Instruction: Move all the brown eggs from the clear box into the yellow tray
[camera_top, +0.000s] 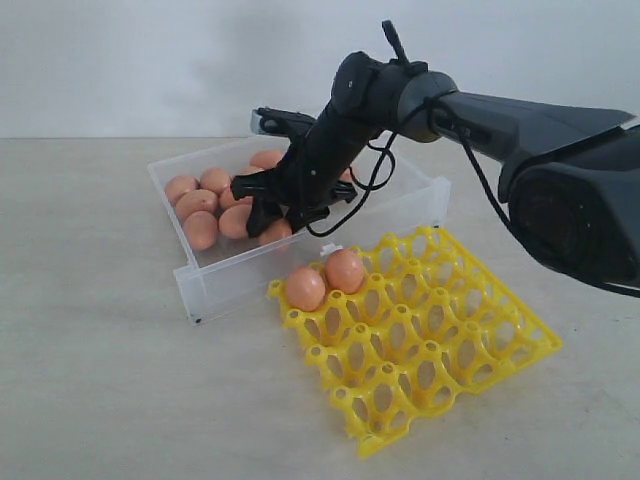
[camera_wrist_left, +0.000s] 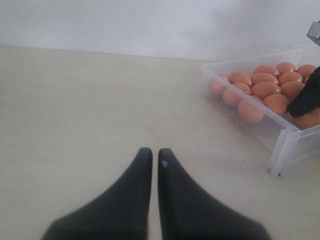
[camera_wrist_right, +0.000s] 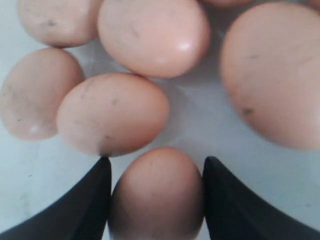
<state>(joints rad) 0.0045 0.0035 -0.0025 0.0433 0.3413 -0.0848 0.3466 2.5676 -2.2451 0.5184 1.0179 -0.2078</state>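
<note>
Several brown eggs (camera_top: 199, 203) lie in the clear box (camera_top: 230, 277). My right gripper (camera_top: 270, 215) reaches down into the box near its front wall. In the right wrist view the right gripper (camera_wrist_right: 157, 160) has one brown egg (camera_wrist_right: 157, 200) between its fingers, both pressed against its sides, with the egg low on the box floor and other eggs (camera_wrist_right: 112, 114) close around it. The yellow tray (camera_top: 440, 345) lies in front of the box and holds two eggs (camera_top: 305, 288) in its far left corner. My left gripper (camera_wrist_left: 155, 152) hovers shut and empty over bare table, away from the box (camera_wrist_left: 285, 145).
The pale table (camera_top: 100, 380) spreads to the left of the box and in front of the tray. A white wall (camera_top: 150, 60) stands behind. The right arm (camera_top: 520, 120) spans above the tray's far side.
</note>
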